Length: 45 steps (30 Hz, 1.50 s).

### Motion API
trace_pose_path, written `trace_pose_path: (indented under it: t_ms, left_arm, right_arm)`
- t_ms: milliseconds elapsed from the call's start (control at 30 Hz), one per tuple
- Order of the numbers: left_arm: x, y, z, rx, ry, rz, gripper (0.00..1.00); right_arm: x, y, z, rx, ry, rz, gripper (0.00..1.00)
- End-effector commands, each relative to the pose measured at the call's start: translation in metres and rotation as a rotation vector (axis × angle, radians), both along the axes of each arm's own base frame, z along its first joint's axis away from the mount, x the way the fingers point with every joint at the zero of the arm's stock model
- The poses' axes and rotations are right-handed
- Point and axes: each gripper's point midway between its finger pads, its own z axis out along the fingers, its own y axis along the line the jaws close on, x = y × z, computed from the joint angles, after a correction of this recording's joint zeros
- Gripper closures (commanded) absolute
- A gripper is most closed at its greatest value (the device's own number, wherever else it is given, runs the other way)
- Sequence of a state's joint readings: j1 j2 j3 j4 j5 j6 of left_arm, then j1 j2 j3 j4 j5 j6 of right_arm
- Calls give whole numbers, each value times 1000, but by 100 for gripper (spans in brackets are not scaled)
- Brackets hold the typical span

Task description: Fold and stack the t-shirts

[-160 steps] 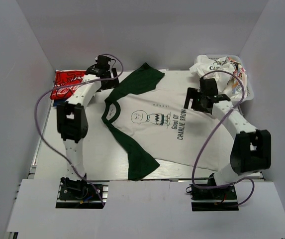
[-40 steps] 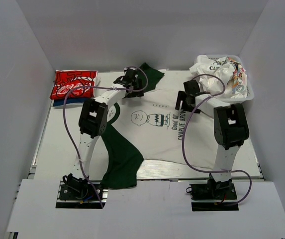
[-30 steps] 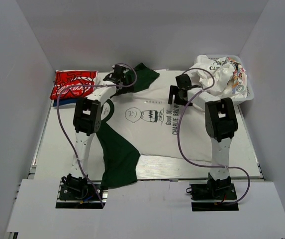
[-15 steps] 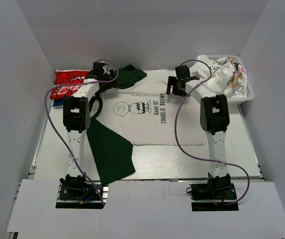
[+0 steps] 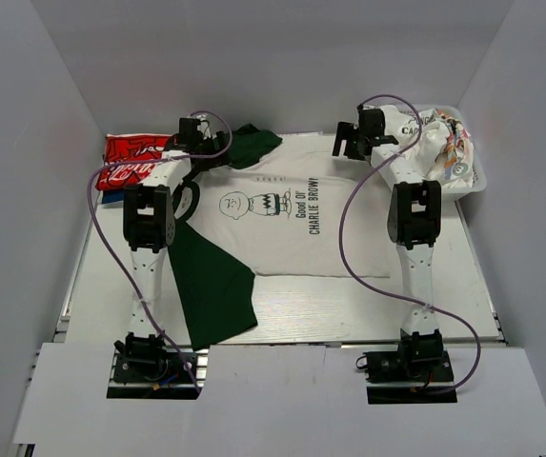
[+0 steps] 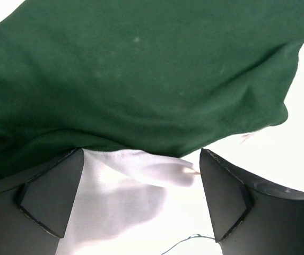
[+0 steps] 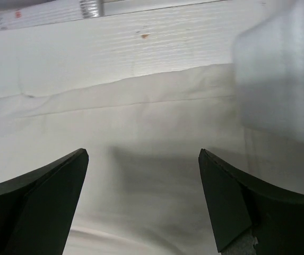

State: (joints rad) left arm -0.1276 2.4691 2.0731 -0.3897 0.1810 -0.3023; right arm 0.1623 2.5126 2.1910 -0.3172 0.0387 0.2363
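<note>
At 10 o'clock on the white desk (image 5: 349, 309), a folded red cloth tee with white script (image 5: 134, 157) sits in the far left corner, its outer edge close to the side wall. A bare strip of desk runs from it down the left side toward 8 o'clock.

Just right of the red tee, the left tool (image 5: 194, 133) hangs over the far dark green sleeve (image 5: 253, 143), jaws spread wide and clamping nothing. In the wrist view its fingers (image 6: 51, 196) flank pale cloth under the sleeve's folded edge.

The off-white cloth tee with black Charlie Brown print (image 5: 296, 224) lies flat mid-desk, collar toward 9 o'clock, hem toward 3 o'clock. Its near dark green sleeve (image 5: 213, 286) reaches toward 7 o'clock, stopping close to the desk's near edge. From 5 to 6 o'clock, past the tee's straight near side, the desk is bare.

At 1 o'clock the right tool (image 5: 352, 143) hovers over the tee's far edge, jaws wide, holding nothing.

At 2 o'clock a white plastic mesh basket (image 5: 477, 186) holds crumpled white printed cloth (image 5: 425, 133).
</note>
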Motion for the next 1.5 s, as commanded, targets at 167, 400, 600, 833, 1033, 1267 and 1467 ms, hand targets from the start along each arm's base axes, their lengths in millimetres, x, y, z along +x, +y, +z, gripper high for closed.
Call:
trace_pose_path:
  t_ms: [167,400,600,833,1033,1267,1467]
  left_arm:
    - [-31,-19,133,-46,-96,-63,0]
    - [-221,6,87,-109,223,150,0]
    - [-370,16,67,-157,367,192,0]
    - [-500,14,13,-154,828,146,3]
    - [-528,12,-3,-138,964,108,4]
    - [-547,13,-24,-54,1072,88,12]
    - [-543,18,-33,26,1053,205,26]
  right_arm:
    - [-50,65,114,4,-152,238,10]
    - [-154,55,98,42,-38,85,10]
    - [-227,15,80,65,-7,-64,10]
    - [-263,-12,72,12,12,-137,10]
    - [-261,-14,63,12,39,-139,10]
    - [-263,-16,39,23,120,-150,10]
    - [-270,-21,29,60,140,-180,10]
